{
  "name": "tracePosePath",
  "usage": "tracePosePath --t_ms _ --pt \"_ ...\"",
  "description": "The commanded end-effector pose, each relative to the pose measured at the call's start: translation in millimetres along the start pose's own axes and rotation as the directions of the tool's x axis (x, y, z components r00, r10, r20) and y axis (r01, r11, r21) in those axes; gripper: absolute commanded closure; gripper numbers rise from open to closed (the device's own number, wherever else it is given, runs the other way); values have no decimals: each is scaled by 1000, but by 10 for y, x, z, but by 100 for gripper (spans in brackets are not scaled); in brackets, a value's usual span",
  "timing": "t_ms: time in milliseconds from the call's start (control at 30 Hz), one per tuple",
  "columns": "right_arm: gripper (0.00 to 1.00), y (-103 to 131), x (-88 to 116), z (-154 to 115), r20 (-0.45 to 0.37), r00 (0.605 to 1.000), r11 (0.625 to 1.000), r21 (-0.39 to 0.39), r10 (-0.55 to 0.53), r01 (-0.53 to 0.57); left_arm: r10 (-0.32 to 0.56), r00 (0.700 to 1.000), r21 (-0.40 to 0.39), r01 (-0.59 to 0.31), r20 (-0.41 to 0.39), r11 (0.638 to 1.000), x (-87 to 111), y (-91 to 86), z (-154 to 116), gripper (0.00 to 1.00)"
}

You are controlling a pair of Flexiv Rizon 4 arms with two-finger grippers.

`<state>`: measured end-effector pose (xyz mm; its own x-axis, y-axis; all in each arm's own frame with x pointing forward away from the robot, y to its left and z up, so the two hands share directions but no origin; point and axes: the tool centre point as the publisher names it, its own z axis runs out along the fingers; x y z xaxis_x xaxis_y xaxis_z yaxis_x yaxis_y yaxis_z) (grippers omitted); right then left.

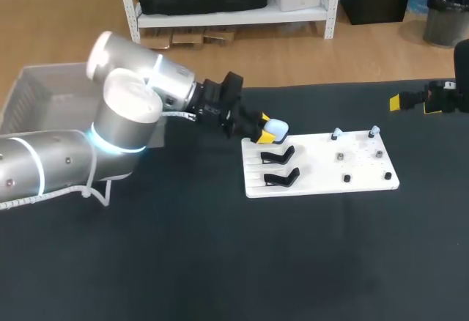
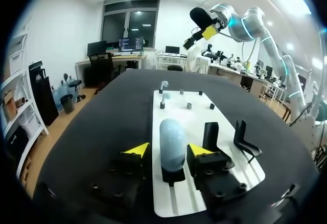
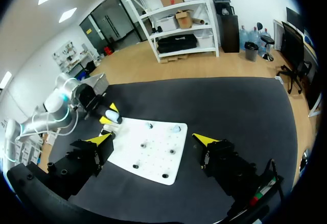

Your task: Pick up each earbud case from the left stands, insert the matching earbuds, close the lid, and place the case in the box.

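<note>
The left gripper sits low over the flat white stand board, its yellow-tipped fingers spread either side of the rounded pale-blue earbud case. The case stands on its black holder between them, with a gap showing on at least one side, so it is not pinched. The right gripper hangs high above the dark tabletop, well apart from the board, its fingers wide open and holding nothing.
</note>
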<state>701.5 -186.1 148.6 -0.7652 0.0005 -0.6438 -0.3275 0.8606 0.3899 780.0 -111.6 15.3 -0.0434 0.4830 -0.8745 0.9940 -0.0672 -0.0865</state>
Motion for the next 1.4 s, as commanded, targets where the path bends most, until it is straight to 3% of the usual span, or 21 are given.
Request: tracePosePath --t_ms 33,100,400,700,900,1400 --pt "0 3 -1 0 -1 1000 1000 2 0 0 2 1000 13 -2 3 1000 8 61 31 75" --pt "0 3 -1 0 -1 1000 1000 2 0 0 2 1000 13 -2 4 1000 7 52 33 100" --pt "0 3 -1 0 -1 1000 1000 2 0 0 29 998 -9 -29 63 1000 -124 -121 -179 100" --pt "0 3 -1 0 -1 1000 1000 2 0 0 76 966 -12 -75 247 997 -637 -516 -424 100" --pt "0 3 -1 0 -1 1000 1000 2 0 0 83 941 -39 -74 327 996 -825 -684 -591 100" --pt "0 3 -1 0 -1 1000 1000 2 0 0 81 939 -40 -71 335 997 -843 -700 -622 100"
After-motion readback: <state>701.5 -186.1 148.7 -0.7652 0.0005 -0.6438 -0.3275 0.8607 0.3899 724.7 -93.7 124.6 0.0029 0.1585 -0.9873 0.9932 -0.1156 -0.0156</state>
